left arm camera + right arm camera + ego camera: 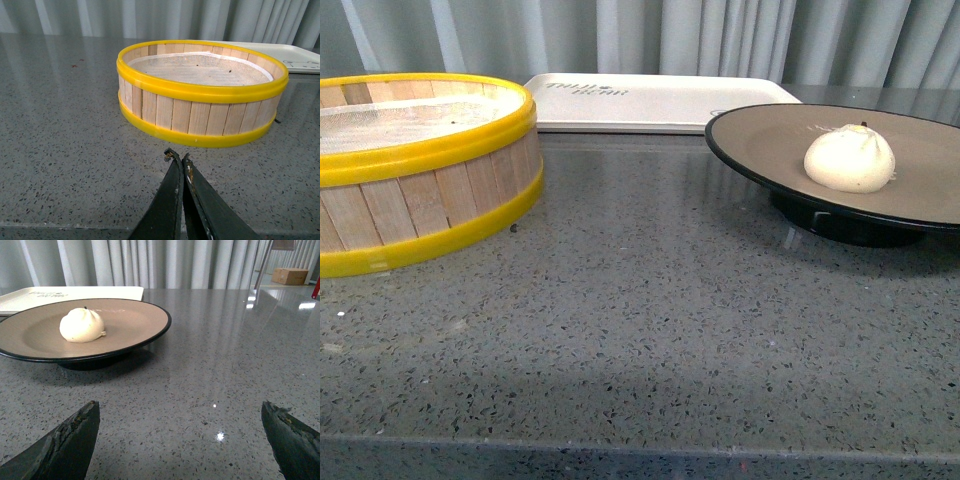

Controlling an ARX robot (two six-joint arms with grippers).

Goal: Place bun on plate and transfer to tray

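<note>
The off-white pleated bun [850,158] sits on the brown-grey plate [760,135] with its black rim, at the right of the counter. The cream-white tray [650,100] lies flat behind, at the back middle. In the right wrist view the bun [82,325] rests on the plate [140,320], some way ahead of my right gripper [180,412], which is open over bare counter, with the tray [60,294] behind the plate. My left gripper [178,157] is shut and empty, close in front of the steamer basket. Neither arm shows in the front view.
A wooden steamer basket with yellow rims [420,170] stands at the left, its white liner empty [200,70]. The speckled grey counter [650,320] reaches to the front edge. Grey curtains hang behind. A cardboard box [291,275] sits far off to the right.
</note>
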